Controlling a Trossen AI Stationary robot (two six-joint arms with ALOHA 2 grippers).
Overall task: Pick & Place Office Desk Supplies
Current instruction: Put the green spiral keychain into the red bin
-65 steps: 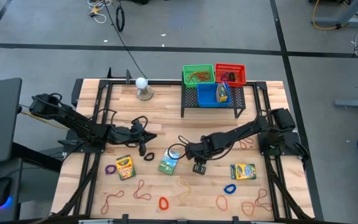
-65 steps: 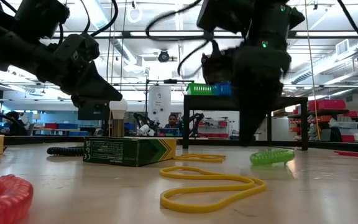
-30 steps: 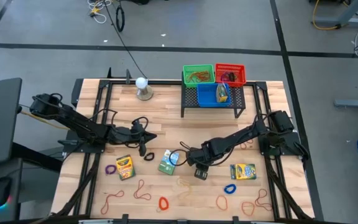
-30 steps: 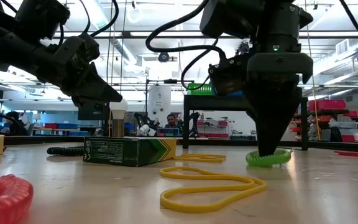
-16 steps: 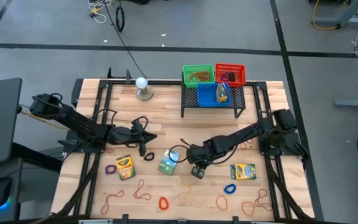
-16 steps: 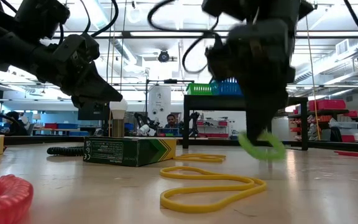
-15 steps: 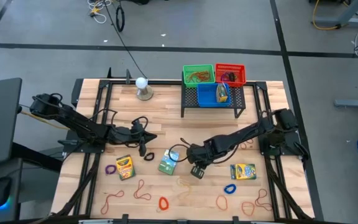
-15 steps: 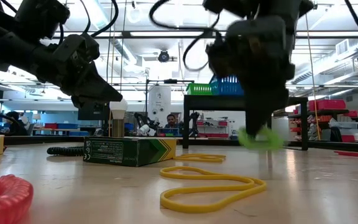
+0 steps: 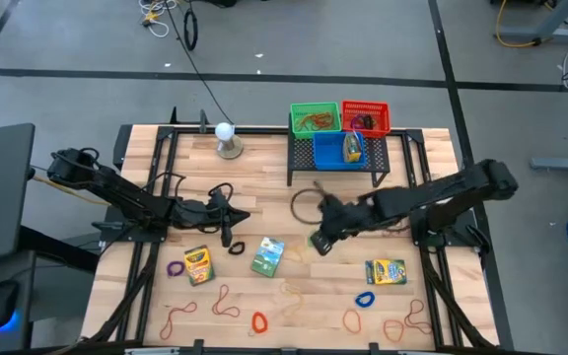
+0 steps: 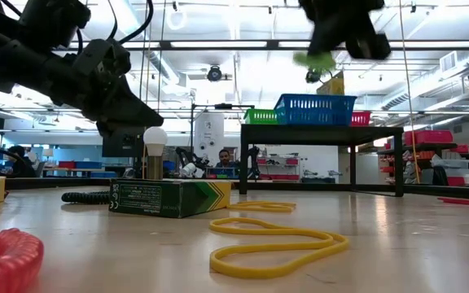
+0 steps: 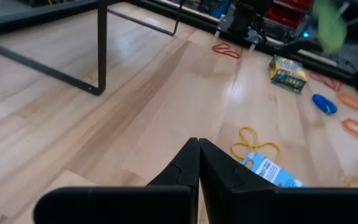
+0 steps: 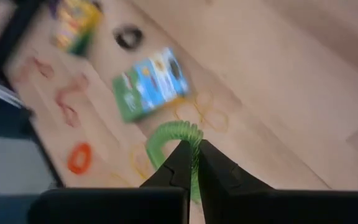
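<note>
We see the right gripper (image 9: 319, 240) lifted well above the table (image 9: 264, 202), its fingers pinched tight on a green coil loop (image 12: 174, 140) that hangs from the tips; in the low view the loop (image 10: 313, 59) shows high up, above the level of the blue basket (image 10: 314, 107) on the black rack (image 9: 337, 158). Below it on the wood lie a green crayon box (image 9: 267, 255) and a yellow rubber band (image 12: 205, 112). The left gripper (image 9: 227, 229) waits low over the left half of the table, its fingers pressed together with nothing between them. Other supplies are spread over the near part of the table: a yellow crayon box (image 9: 197, 264) with a purple loop (image 9: 175, 267) just beside it, a black loop (image 9: 236, 248), a second crayon box (image 9: 385, 271) on the right with a blue loop (image 9: 365, 299) near it, a red loop (image 9: 259, 321), and several reddish rubber bands (image 9: 226, 302). The green basket (image 9: 315, 119) and red basket (image 9: 365, 117) on the rack already hold items.
</note>
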